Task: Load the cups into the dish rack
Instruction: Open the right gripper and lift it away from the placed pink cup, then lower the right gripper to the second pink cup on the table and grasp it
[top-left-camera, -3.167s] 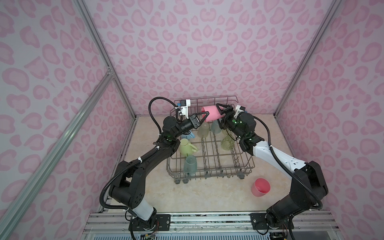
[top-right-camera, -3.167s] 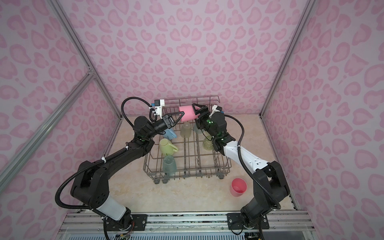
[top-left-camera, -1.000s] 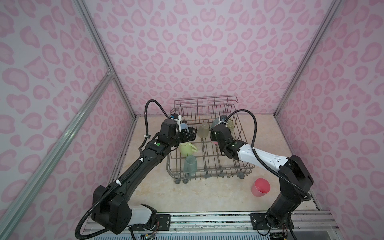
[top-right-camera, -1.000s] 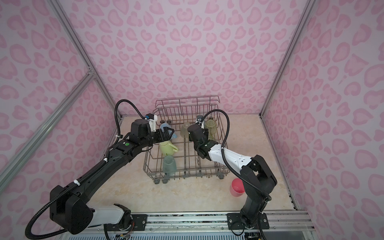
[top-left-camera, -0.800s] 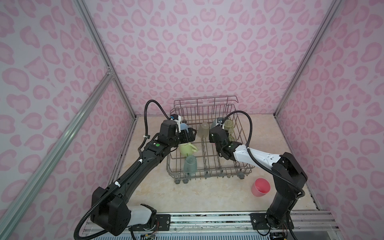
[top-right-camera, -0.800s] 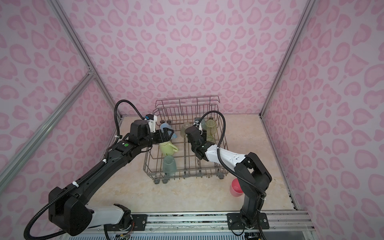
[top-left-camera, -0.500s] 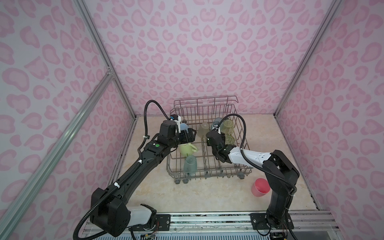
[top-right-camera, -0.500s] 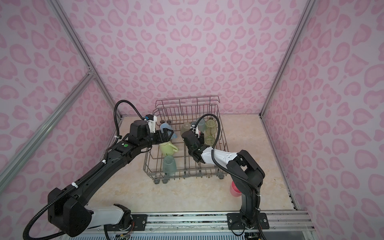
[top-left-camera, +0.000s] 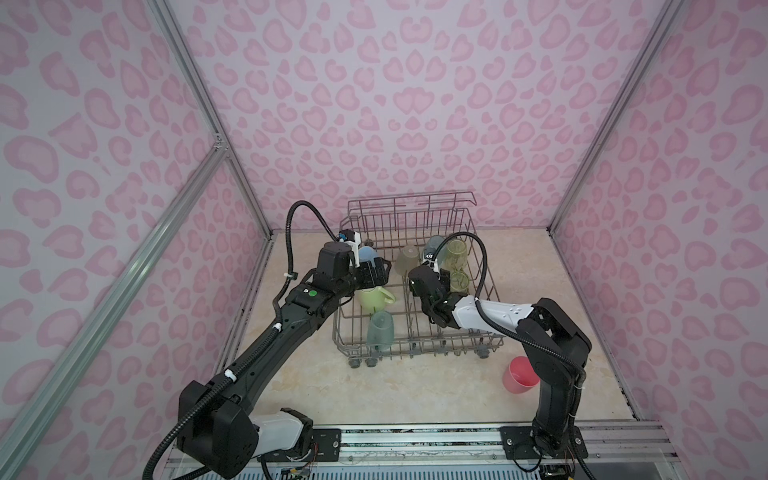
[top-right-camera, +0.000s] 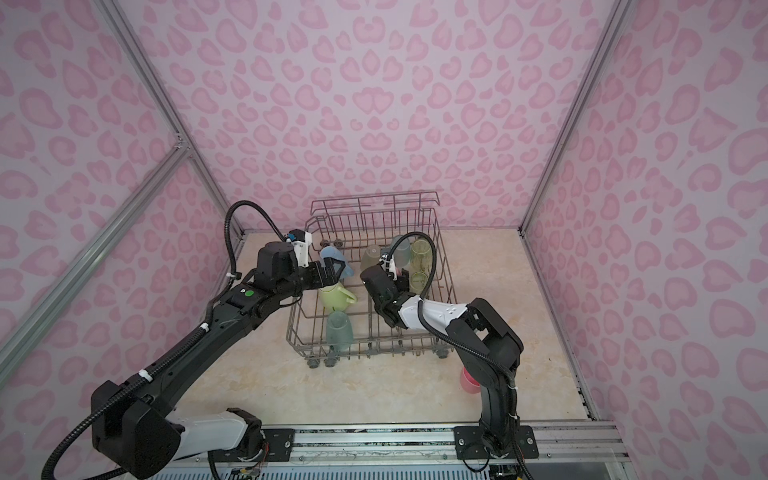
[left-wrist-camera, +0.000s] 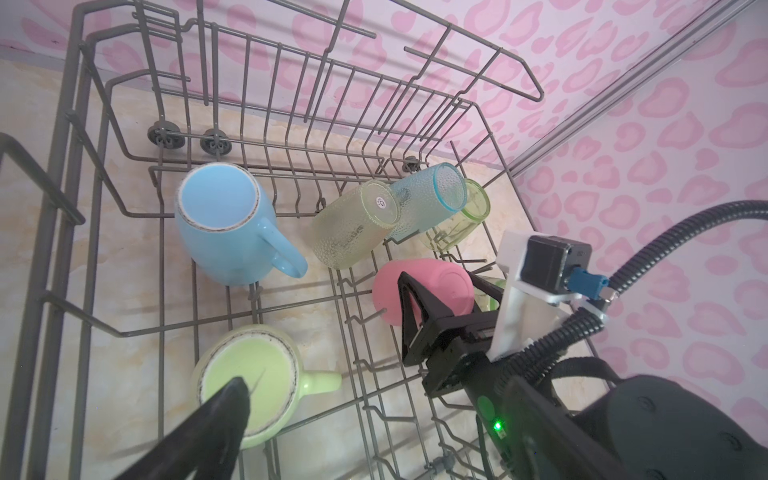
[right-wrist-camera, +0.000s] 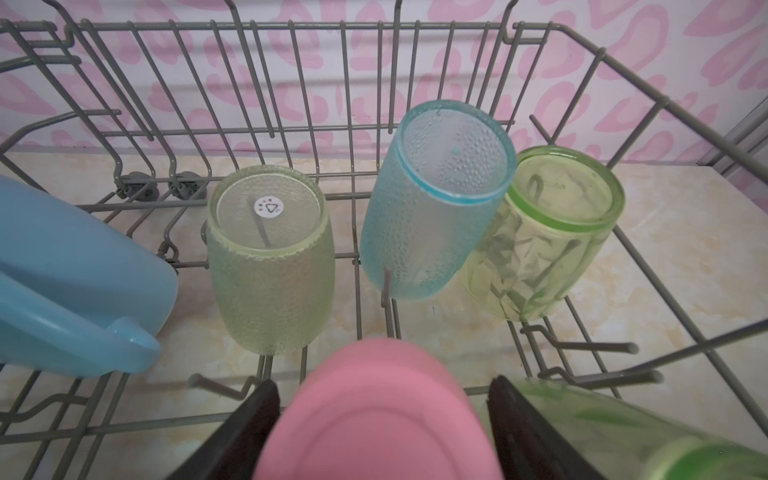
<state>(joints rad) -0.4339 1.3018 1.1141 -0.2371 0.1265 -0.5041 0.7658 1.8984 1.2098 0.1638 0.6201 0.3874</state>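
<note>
In dish rack (top-left-camera: 415, 350) centre: pink tumbler (right-wrist-camera: 374, 419) bottom-up on tines, right pincer (right-wrist-camera: 384, 386) jaws parted astride it. Left pincer (top-right-camera: 334, 268) spread wide, empty, over pale-yellow mug (top-left-camera: 371, 297). Second pink tumbler (top-left-camera: 519, 374) on table (top-left-camera: 374, 395).

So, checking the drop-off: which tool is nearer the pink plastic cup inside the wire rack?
Right. The right tool straddles the pink plastic cup, open; the left tool hovers apart, over the pale green handled mug.

Black jointed arms (top-left-camera: 266, 353) with white shells (top-left-camera: 494, 313), ribbed black cables (left-wrist-camera: 685, 226).
</note>
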